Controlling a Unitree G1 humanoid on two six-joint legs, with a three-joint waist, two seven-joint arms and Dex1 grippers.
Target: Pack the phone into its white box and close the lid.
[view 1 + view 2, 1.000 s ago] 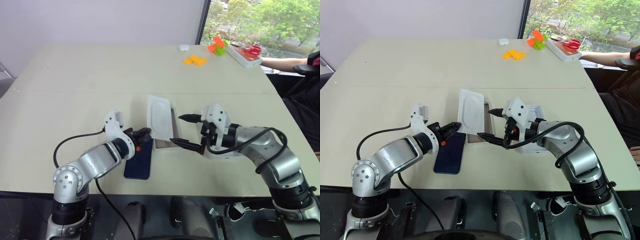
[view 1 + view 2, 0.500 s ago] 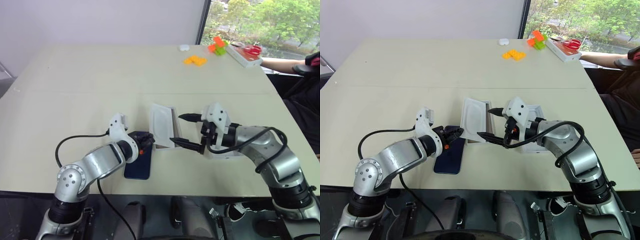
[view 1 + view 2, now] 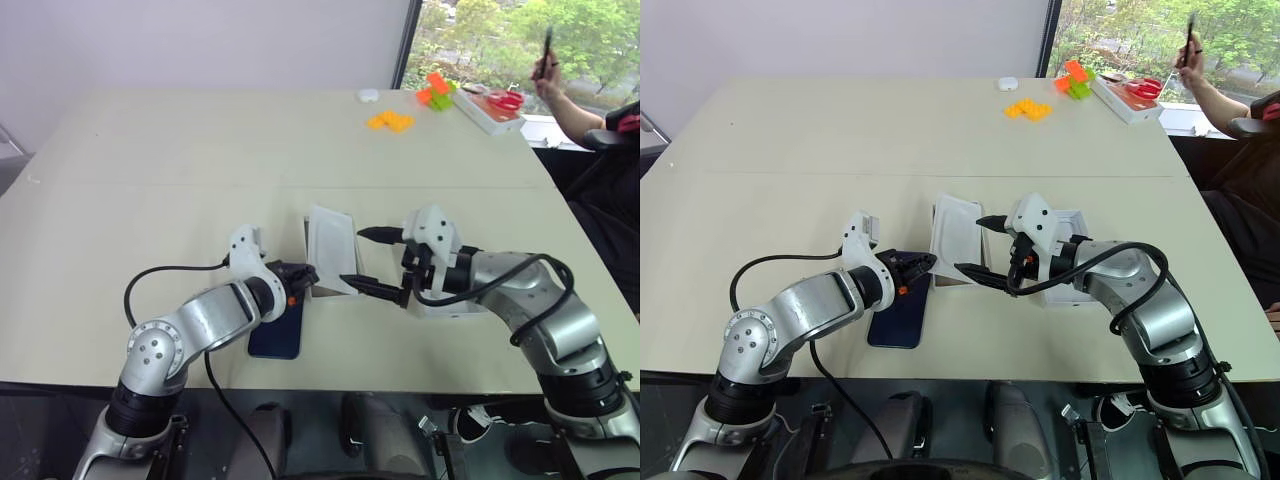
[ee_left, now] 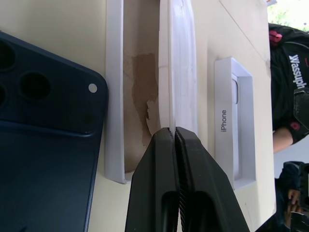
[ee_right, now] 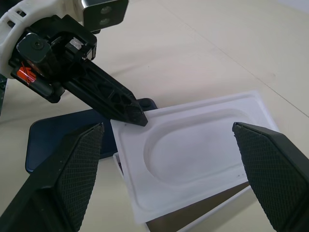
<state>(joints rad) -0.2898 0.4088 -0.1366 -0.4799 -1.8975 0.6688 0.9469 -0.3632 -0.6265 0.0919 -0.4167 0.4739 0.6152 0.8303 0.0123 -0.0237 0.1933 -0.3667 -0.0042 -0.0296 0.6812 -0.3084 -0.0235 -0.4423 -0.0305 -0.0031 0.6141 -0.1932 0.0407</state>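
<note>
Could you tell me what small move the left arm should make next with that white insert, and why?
Probably line the white moulded insert up with the open box and lower it in. The left gripper is shut on the insert's edge, tilting it up over the white box, whose brownish inside shows beneath. The phone lies on the table beside the box and goes in after the insert is in place.

Phone (image 4: 43, 145) cut off at left and bottom edges of left wrist view. White box (image 3: 318, 290) mostly hidden behind the tilted white insert (image 3: 330, 248); lid (image 3: 455, 300) hidden under right arm.
</note>
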